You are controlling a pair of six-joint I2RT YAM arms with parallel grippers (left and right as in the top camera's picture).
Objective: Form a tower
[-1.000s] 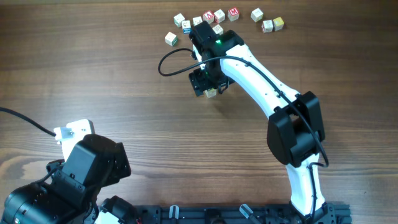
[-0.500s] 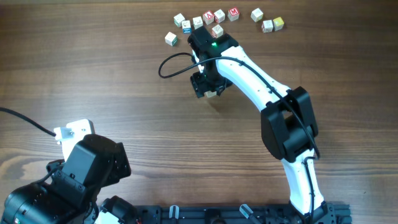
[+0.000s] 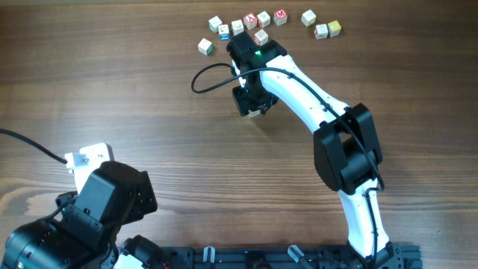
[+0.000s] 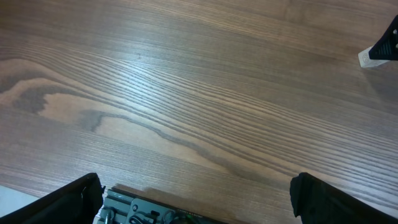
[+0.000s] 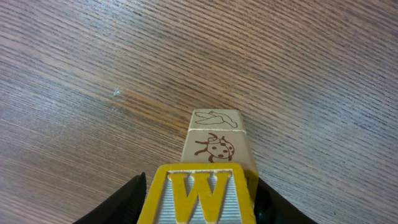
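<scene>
Right wrist view: the right gripper (image 5: 199,190) has its two dark fingers (image 5: 121,208) on both sides of the small wooden cube with the yellow frame and white W (image 5: 198,204).
Right grip: I see no gap beside the W cube, but I cannot tell if the fingers squeeze it yet.
Where the tower is: the narrow tower of small wooden letter cubes (image 5: 216,149) is right at the fingertips. The W cube is its near end, then a cream face with a ladybug, then one with a bird.
Which way it runs: straight away from the fingers, so I think it stands up and the gripper comes from above.
Overhead view: the tower mostly hides under the right gripper on the brown wooden table (image 3: 112,90). The loose letter cubes (image 3: 263,18) lie near, past it.
Other arm: the left gripper (image 4: 198,186) is spread wide with nothing in it, well apart from the tower.
Nearer arm: the right one.
</scene>
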